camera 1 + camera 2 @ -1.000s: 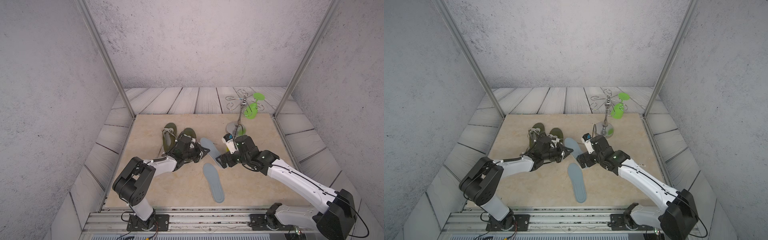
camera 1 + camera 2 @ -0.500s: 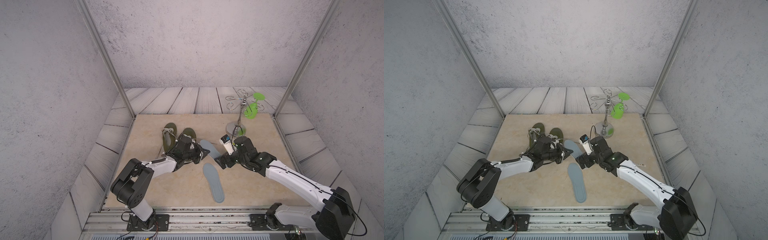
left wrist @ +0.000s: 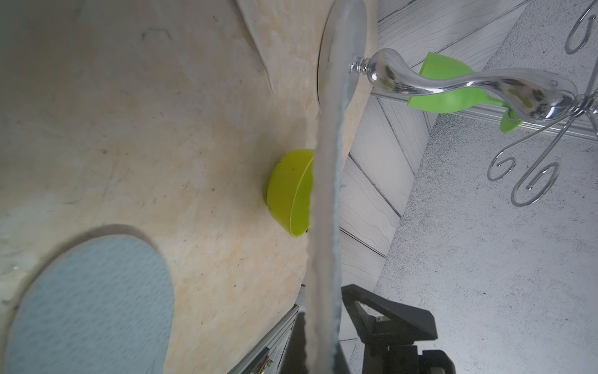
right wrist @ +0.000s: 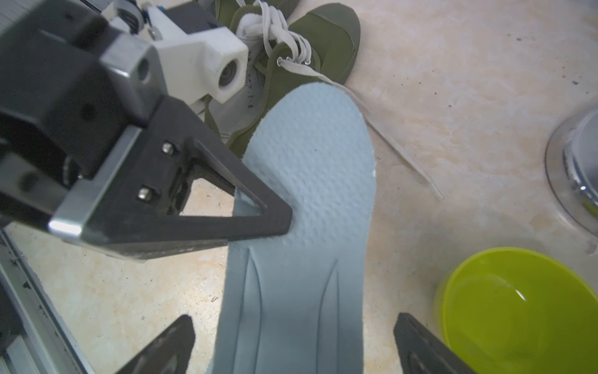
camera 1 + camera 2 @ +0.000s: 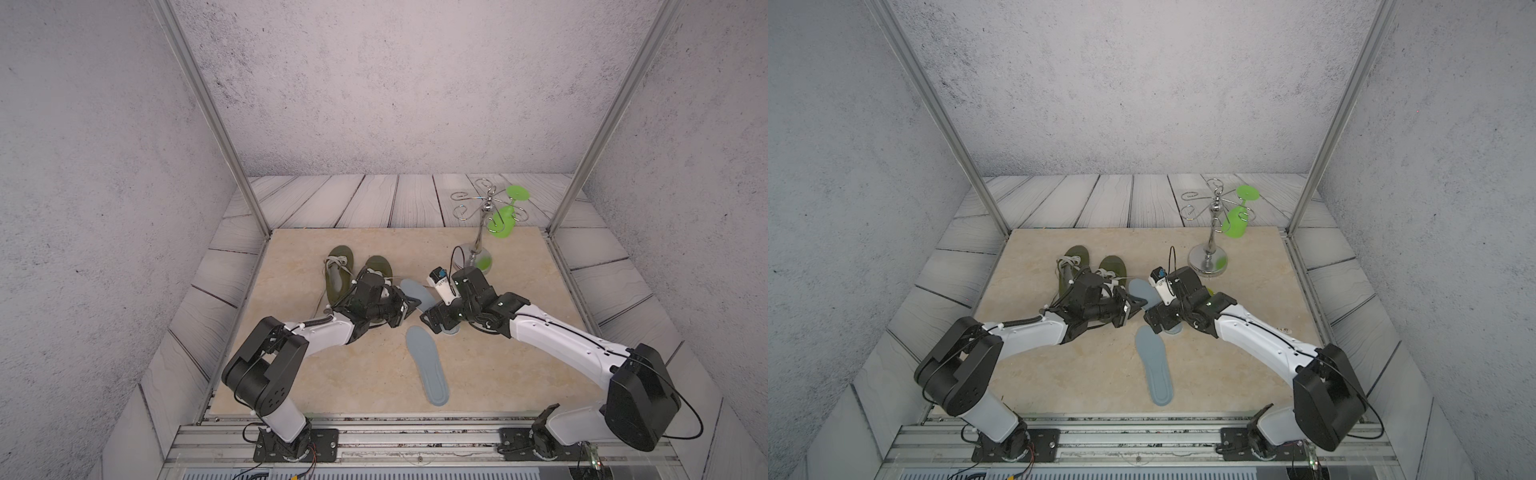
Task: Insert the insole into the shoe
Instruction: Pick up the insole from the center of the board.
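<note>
Right gripper has crept in toward the left gripper. Its jaws stand wide astride the heel end of the insole, not clamped. Left gripper is pinched on the insole's edge, just beside the shoe. Judged: regrasp pending, insertion not begun. The straddle shows only in the right wrist view. The left wrist view gives the insole edge-on.

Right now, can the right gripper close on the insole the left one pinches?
Probably yes: the right gripper stands open astride the insole, nothing between; the left gripper pinches its edge.
</note>
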`<state>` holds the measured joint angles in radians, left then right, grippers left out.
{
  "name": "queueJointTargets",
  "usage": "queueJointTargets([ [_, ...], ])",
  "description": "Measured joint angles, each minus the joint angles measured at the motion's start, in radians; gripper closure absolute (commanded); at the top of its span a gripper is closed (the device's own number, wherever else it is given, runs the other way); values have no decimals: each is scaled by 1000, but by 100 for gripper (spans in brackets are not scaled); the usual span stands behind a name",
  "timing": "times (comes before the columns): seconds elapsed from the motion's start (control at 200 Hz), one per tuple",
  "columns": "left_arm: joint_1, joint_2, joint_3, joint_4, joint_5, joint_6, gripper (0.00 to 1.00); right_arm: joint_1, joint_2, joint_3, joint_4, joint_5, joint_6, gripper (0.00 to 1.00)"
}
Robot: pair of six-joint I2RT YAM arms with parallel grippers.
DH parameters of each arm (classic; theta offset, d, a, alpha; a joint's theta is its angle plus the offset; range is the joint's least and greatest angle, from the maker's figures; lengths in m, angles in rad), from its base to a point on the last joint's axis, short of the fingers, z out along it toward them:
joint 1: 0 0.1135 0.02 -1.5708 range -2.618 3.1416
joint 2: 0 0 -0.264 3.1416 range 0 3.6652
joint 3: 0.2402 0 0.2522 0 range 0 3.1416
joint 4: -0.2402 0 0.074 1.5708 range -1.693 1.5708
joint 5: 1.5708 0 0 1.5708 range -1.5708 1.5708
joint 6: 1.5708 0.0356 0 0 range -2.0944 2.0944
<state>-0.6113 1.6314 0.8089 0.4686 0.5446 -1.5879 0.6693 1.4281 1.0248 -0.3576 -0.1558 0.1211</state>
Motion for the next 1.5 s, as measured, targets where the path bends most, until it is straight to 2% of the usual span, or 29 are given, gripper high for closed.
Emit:
queueJointTargets([
  [0.32, -4, 10, -1, 38, -2, -13, 100, 0, 47, 25, -49, 1, 29, 26],
  [0.52, -4, 13, -12, 43, -2, -14, 100, 0, 47, 32, -68, 6, 36, 34],
  [0.691, -6, 27, -13, 52, -1, -14, 100, 2, 48, 35, -80, 10, 35, 55],
  [0.756, -7, 30, -13, 56, 0, -13, 100, 2, 48, 35, -82, 9, 35, 58],
  [0.816, -8, 32, -13, 60, 0, -13, 89, 2, 48, 35, -82, 10, 35, 58],
  [0.866, -8, 32, -13, 60, 1, -9, 69, 2, 48, 35, -83, 10, 36, 59],
  [0.901, -8, 32, -13, 60, 1, -9, 61, 2, 48, 35, -85, 9, 35, 59],
  [1.001, -7, 32, -11, 57, 1, 1, 50, 2, 48, 35, -98, 13, 35, 60],
  [1.096, -3, 32, 5, 31, 5, 23, 47, 2, 48, 37, -116, 23, 36, 61],
  [1.296, 32, -7, 103, -193, 17, 171, 46, 2, 47, 45, -148, 47, 36, 62],
  [1.401, 75, -54, 200, -402, 5, 320, 46, 2, 47, 51, -169, 60, 36, 62],
  [1.501, 128, -92, 328, -628, -39, 520, 46, 2, 43, 52, -187, 73, 35, 63],
])
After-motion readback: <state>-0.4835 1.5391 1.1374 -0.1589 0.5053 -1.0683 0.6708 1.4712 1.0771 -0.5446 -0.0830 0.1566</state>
